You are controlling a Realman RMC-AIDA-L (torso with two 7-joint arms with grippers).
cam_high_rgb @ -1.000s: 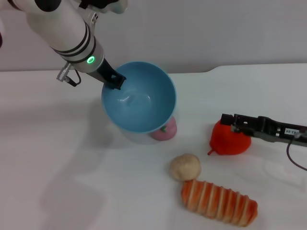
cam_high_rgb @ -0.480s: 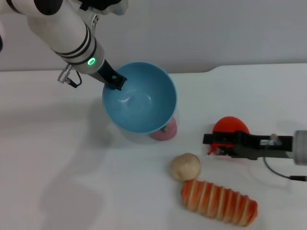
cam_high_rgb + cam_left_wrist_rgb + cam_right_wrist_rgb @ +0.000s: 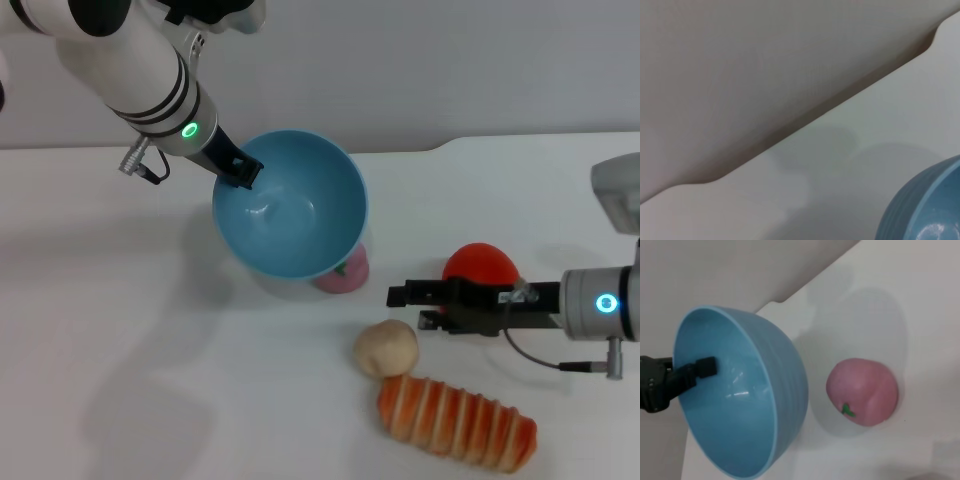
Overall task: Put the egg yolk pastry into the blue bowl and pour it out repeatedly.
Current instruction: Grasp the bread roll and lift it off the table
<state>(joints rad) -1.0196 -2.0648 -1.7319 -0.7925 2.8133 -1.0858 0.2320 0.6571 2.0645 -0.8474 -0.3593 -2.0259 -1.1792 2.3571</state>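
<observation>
1. Task status: the egg yolk pastry (image 3: 385, 348) lies on the desk (image 3: 120, 380), outside the blue bowl (image 3: 290, 203). The bowl interior shows no contents. Judged from this, a placing step is pending, with a pour to follow it.
2. Left tool (image 3: 240, 168): clamped on the far-left rim of the blue bowl (image 3: 735, 390), one finger inside the wall and one outside. The bowl is held clear of the desk.
3. Bowl orientation: tilted, with the opening facing toward the near side and upward. Its axis leans from the far-left rim down to the near-right rim.
4. Right tool (image 3: 397, 295): reaches in from the right, low over the desk, fingertips just right of and slightly beyond the pastry. It holds nothing; its fingers are apart.
5. Pastry position: near centre of the desk, touching the far-left end of the striped bread loaf (image 3: 457, 422). It is roundish, so no long axis can be made out.
6. Other items: a pink ball (image 3: 862, 397) sits under the near-right edge of the bowl; a red fruit (image 3: 480, 265) lies behind the right arm.
7. Remaining work, as a judgement: grasp the pastry, drop it into the bowl, then tip it out.
</observation>
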